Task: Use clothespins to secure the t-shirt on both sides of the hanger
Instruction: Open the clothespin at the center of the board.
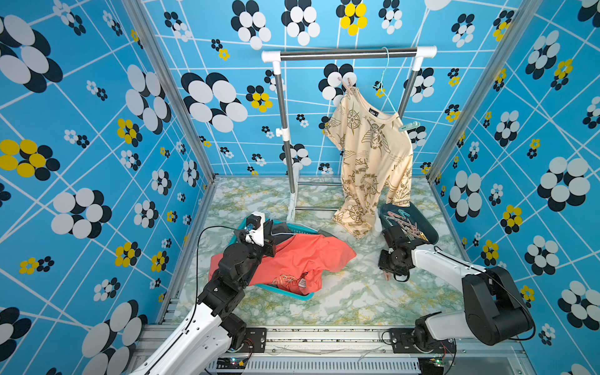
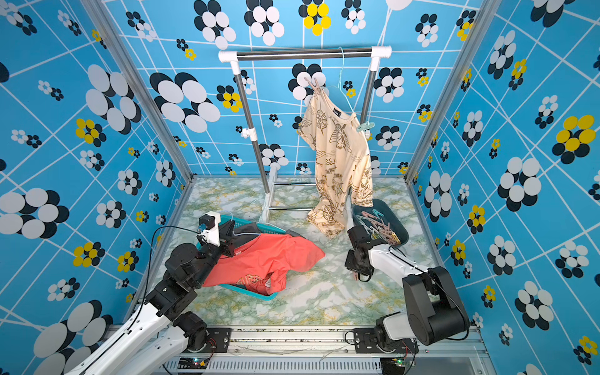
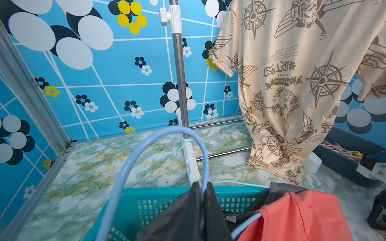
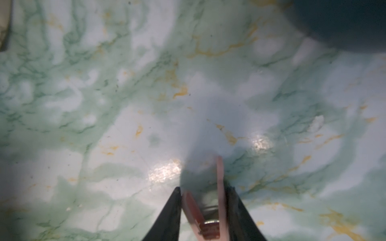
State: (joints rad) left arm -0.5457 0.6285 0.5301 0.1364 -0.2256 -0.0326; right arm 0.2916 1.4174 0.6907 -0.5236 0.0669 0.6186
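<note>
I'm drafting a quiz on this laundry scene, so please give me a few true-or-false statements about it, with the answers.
1. The cream compass-print t-shirt hangs from the metal garment rack. True.
2. The right end effector is empty. True: it is still closing on a pink plastic clothespin.
3. The left end effector grips a light blue plastic hanger. True.
4. The orange t-shirt lies in the dark teal tray. False: it lies across the teal plastic basket; the tray holds clothespins.
</note>
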